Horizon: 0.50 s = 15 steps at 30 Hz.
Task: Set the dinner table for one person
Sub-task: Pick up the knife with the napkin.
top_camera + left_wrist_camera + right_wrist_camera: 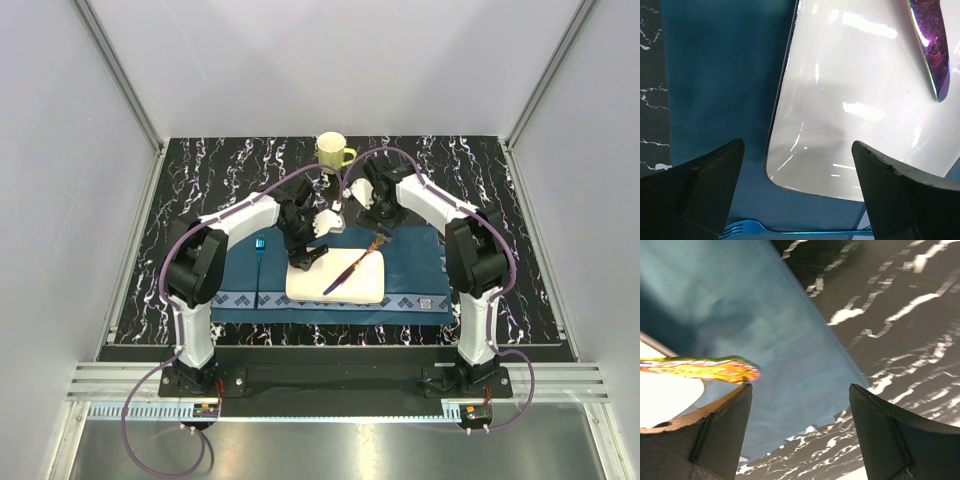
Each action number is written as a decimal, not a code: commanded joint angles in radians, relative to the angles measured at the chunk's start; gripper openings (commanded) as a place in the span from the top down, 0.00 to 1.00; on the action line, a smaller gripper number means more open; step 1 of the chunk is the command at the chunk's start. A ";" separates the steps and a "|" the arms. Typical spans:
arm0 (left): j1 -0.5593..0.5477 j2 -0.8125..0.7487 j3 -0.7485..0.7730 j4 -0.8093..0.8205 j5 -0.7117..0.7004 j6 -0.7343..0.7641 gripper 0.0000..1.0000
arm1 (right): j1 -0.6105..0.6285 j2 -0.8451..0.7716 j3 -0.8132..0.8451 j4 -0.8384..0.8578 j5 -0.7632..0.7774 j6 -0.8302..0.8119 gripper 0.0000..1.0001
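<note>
**Item: bench** (pixel 215 180). Large rectangular black top with white and faintly coloured marble-like veins. It spans the white-walled enclosure ahead of both arm bases and carries everything we list below.

**On it:**
- Dark blue placemat (pixel 415 268) with a patterned near border, lying at centre front.
- White rectangular plate (pixel 365 288), on the placemat.
- Iridescent purple knife (pixel 343 274), lying diagonally across the plate.
- Blue fork (pixel 259 262), on the placemat's left edge.
- Pale yellow mug (pixel 332 150), upright at the far middle, off the placemat.

**Claws:**
- Left claw (pixel 797 147): fingers wide apart, holding nothing, above the plate's corner.
- Right claw (pixel 800 390): fingers wide apart, holding nothing, above the placemat's edge and bare bench. We see a gold-pink utensil end by one finger. It belongs to the knife.
</note>
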 commanded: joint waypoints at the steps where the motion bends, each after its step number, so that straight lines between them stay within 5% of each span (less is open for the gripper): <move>1: 0.002 0.003 0.012 -0.008 0.050 0.010 0.05 | -0.019 -0.041 0.060 0.030 0.060 -0.023 0.14; 15: 0.004 -0.022 0.021 -0.062 0.076 0.014 0.06 | -0.069 0.002 0.185 0.075 0.191 -0.053 0.13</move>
